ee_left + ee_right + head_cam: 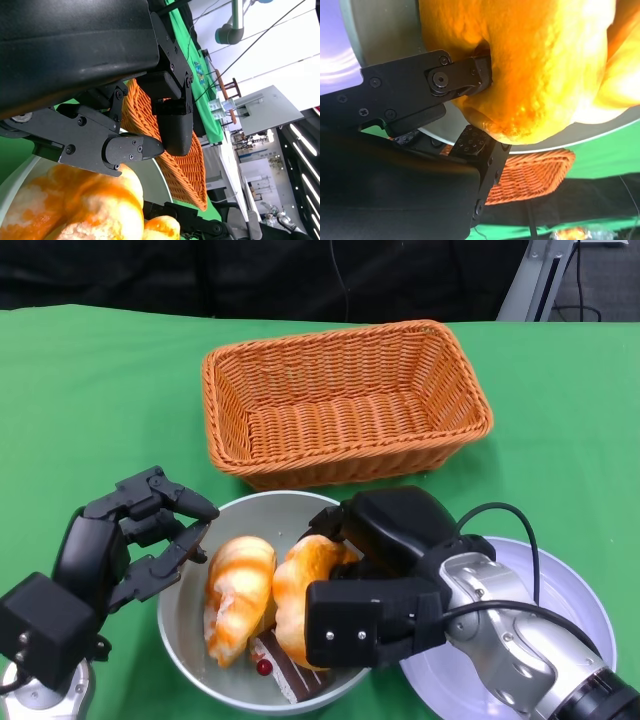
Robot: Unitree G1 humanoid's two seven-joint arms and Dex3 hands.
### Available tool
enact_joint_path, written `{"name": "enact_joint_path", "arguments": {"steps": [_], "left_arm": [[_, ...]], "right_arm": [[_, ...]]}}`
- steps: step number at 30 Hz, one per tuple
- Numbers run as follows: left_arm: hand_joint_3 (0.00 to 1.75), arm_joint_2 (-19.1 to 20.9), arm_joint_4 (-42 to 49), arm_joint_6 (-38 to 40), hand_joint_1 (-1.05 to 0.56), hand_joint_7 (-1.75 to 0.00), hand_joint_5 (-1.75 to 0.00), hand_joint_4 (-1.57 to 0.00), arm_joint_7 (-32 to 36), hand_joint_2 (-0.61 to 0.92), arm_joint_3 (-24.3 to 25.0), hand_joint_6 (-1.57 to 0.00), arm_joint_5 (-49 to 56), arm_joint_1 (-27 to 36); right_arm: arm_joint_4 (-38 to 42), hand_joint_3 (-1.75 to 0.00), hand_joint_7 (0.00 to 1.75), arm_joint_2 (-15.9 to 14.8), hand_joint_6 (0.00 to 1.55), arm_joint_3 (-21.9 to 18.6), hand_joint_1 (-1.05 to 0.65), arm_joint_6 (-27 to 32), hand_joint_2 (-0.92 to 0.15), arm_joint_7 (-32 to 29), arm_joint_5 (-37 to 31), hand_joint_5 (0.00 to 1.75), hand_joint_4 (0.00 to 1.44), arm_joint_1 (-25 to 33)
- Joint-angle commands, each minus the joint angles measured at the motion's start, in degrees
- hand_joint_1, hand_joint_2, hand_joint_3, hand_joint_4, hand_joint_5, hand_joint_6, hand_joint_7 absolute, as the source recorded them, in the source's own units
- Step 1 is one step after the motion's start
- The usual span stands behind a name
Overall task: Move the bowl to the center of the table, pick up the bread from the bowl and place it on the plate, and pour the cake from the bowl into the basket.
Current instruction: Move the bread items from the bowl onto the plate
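Head view shows the right hand (375, 580) reaching in over the near right side of the bowl (190, 640), its silver forearm slanting up from the lower right corner and its black fingers set around the right-hand bread (300, 590). Right wrist view confirms this: one fingertip (460, 80) presses into the side of that bread (535, 70) and another sits beneath it, so the hand is around the bread but does not hold it yet, and whether the bread has left the bowl's floor is hard to judge from here. Across the bowl, the left hand (130, 540) is at the bowl's left rim with its fingers closed and pointing toward the second bread (238, 595); in the left wrist view its fingertips (135, 149) hang just above that bread (75, 205) and appear to hold nothing. Against the bowl's near wall, between the two breads, lies the cake (285, 668), dark with a red bit on top. Beyond the bowl's far rim stands the basket (345, 400). Just right of the bowl, partly under the right forearm, is the plate (570, 590). All rest on the green table (90, 390).
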Motion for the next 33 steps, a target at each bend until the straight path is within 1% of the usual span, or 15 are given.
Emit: {"name": "enact_joint_path", "arguments": {"steps": [1,2,4,6,7,8,9,10,11,12,13,17,20,27,33], "left_arm": [[0.47,0.7,1.1,0.5,-0.21,-1.10,-1.40,-0.79,0.2,0.85,0.3,-0.79,0.2,0.2],[0.47,0.7,1.0,0.7,-0.21,-1.12,-1.41,-0.79,0.4,0.84,0.3,-0.79,0.3,0.2],[0.48,0.9,1.2,0.6,-0.20,-1.13,-1.40,-0.79,0.5,0.84,0.3,-0.78,0.5,0.1],[0.48,1.0,1.4,0.5,-0.20,-1.14,-1.40,-0.79,0.4,0.84,0.3,-0.78,0.5,0.0],[0.48,1.0,1.3,0.6,-0.20,-1.14,-1.40,-0.79,0.6,0.84,0.3,-0.78,0.6,0.0],[0.48,1.1,1.2,0.7,-0.21,-1.14,-1.39,-0.79,0.8,0.84,0.3,-0.78,0.8,0.1],[0.48,1.1,1.1,0.7,-0.21,-1.14,-1.39,-0.79,0.9,0.85,0.3,-0.78,0.9,0.1],[0.48,1.1,1.0,0.7,-0.21,-1.14,-1.39,-0.79,1.1,0.85,0.4,-0.78,0.9,0.2],[0.47,1.1,1.0,0.7,-0.21,-1.14,-1.39,-0.80,1.1,0.85,0.4,-0.78,1.0,0.2],[0.47,1.1,0.8,0.8,-0.21,-1.14,-1.40,-0.80,1.2,0.85,0.4,-0.78,1.0,0.2],[0.46,1.2,0.6,0.9,-0.21,-1.14,-1.41,-0.80,1.2,0.86,0.3,-0.78,1.1,0.3],[0.45,1.3,0.4,1.2,-0.21,-1.16,-1.44,-0.79,1.2,0.87,0.3,-0.77,1.1,0.3],[0.44,1.4,0.5,1.2,-0.21,-1.17,-1.44,-0.78,1.0,0.87,0.3,-0.76,1.0,0.3],[0.41,1.5,0.9,1.3,-0.22,-1.16,-1.44,-0.78,0.7,0.88,0.3,-0.76,0.7,0.0],[0.38,1.6,0.5,1.5,-0.23,-1.14,-1.44,-0.77,0.9,0.89,0.3,-0.76,1.0,0.2]], "right_arm": [[1.0,-0.23,0.15,0.1,1.14,-0.9,-0.31,-2.5,-0.92,-2.6,0.8,1.58,0.63,-0.3],[1.5,-0.19,0.56,0.1,0.96,-1.1,-0.28,-3.4,-0.92,-3.8,0.9,1.65,0.61,-0.4],[2.0,-0.16,1.29,0.2,0.63,-1.6,-0.27,-4.8,-0.92,-5.7,0.9,1.73,0.61,-0.6],[1.9,-0.16,1.56,0.4,0.52,-2.0,-0.27,-4.9,-0.92,-5.9,1.1,1.74,0.61,-0.5],[1.3,-0.16,1.57,0.5,0.51,-2.4,-0.27,-4.4,-0.92,-5.2,1.4,1.73,0.61,-0.5],[0.7,-0.15,1.41,0.5,0.57,-2.8,-0.27,-4.0,-0.92,-4.5,1.8,1.68,0.61,-0.4],[0.2,-0.13,1.15,0.5,0.66,-3.1,-0.26,-3.8,-0.92,-4.0,2.1,1.60,0.64,-0.4],[-0.5,-0.13,0.99,0.4,0.73,-3.6,-0.26,-3.8,-0.92,-3.3,2.8,1.55,0.66,-0.3],[-1.1,-0.12,0.69,0.2,0.84,-4.0,-0.26,-3.8,-0.92,-2.8,3.4,1.41,0.72,-0.2],[-1.5,-0.11,0.48,0.1,0.93,-4.3,-0.26,-3.7,-0.92,-2.4,3.7,1.33,0.77,-0.2],[-2.0,-0.10,0.38,0.0,0.97,-4.7,-0.26,-3.8,-0.92,-2.3,4.0,1.33,0.78,-0.2],[-3.1,-0.09,0.26,-0.3,1.04,-5.7,-0.27,-3.6,-0.92,-2.2,4.5,1.37,0.76,0.0],[-4.2,-0.09,0.22,-0.3,1.06,-6.3,-0.27,-3.0,-0.92,-2.2,4.6,1.51,0.76,0.5],[-5.4,-0.10,0.15,-0.5,1.09,-7.4,-0.26,-3.2,-0.92,-2.2,5.2,1.39,0.80,1.0],[-10.2,-0.13,0.12,-1.4,1.09,-8.7,-0.26,-1.8,-0.92,0.4,6.6,1.26,0.76,2.3]]}}
